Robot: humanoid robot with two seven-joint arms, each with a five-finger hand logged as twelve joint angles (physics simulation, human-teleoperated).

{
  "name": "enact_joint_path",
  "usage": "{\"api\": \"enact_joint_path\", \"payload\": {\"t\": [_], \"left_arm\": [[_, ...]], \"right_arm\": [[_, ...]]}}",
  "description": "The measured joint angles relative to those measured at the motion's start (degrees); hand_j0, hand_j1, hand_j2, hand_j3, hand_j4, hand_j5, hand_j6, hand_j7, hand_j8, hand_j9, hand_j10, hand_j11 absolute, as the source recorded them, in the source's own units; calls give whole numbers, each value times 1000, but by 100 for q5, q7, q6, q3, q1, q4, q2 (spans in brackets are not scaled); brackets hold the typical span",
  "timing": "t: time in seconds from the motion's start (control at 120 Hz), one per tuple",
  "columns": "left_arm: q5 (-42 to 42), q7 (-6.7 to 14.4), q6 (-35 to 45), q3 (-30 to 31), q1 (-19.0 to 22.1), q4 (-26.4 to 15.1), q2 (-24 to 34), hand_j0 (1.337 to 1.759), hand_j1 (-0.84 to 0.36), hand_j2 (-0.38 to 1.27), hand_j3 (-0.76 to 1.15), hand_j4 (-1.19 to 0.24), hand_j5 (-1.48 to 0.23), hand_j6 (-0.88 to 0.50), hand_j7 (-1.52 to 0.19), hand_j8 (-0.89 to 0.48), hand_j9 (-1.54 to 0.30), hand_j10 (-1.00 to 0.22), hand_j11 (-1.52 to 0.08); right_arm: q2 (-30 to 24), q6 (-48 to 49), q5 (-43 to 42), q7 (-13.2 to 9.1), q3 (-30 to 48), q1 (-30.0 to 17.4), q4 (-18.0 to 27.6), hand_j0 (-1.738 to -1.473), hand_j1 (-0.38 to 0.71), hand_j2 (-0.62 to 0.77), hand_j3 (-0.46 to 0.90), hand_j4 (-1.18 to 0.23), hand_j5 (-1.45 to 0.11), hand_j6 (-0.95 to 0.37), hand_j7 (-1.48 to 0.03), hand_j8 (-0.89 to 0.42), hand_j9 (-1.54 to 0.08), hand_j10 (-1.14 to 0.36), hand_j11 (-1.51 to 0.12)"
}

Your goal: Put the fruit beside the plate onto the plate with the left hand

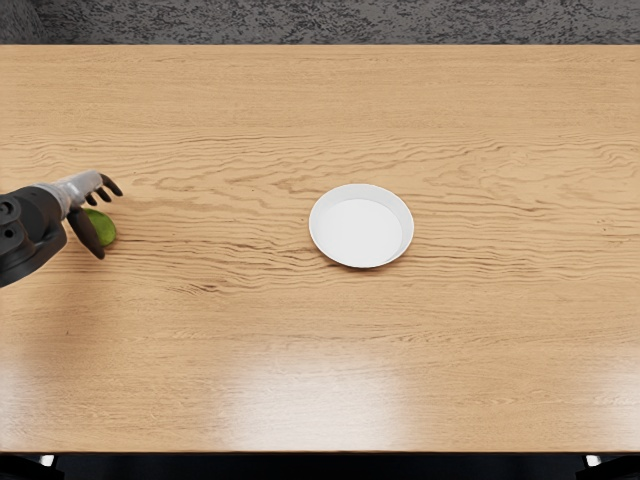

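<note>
Bright, even light is falling on the tabletop, a pale sheen is spreading nearer the camera than the plate, which is casting a thin soft shadow, and everything is appearing sharp.

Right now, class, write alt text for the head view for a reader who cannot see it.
The left hand, fingers spread, hovers over a green fruit near the left edge of the wooden table. An empty white plate sits apart, right of centre.
</note>
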Motion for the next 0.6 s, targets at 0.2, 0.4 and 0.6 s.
{"api": "enact_joint_path", "payload": {"t": [0.2, 0.4, 0.6], "left_arm": [[6, 0, 7, 2, 18, 33, -17, 1658, -55, 73, 0, -345, -443, -346, -442, -346, -442, -344, -442], [7, 0, 8, 2, 26, 121, -94, 1658, -70, 75, 0, -357, -459, -358, -459, -358, -458, -356, -458], [7, 0, 9, 2, 26, 193, -105, 1658, -82, 77, 0, -367, -472, -368, -471, -367, -471, -366, -471]], "right_arm": [[0, 0, 0, 0, 5, 0, -1, -1658, -349, 0, 0, 0, 0, 0, 0, 0, 0, 0, 0], [0, 0, 0, 0, 6, 0, -1, -1658, -349, 0, 0, 0, 0, 0, 0, 0, 0, 0, 0], [0, 0, 0, 0, 7, 0, 0, -1658, -349, 0, 0, 0, 0, 0, 0, 0, 0, 0, 0]]}}
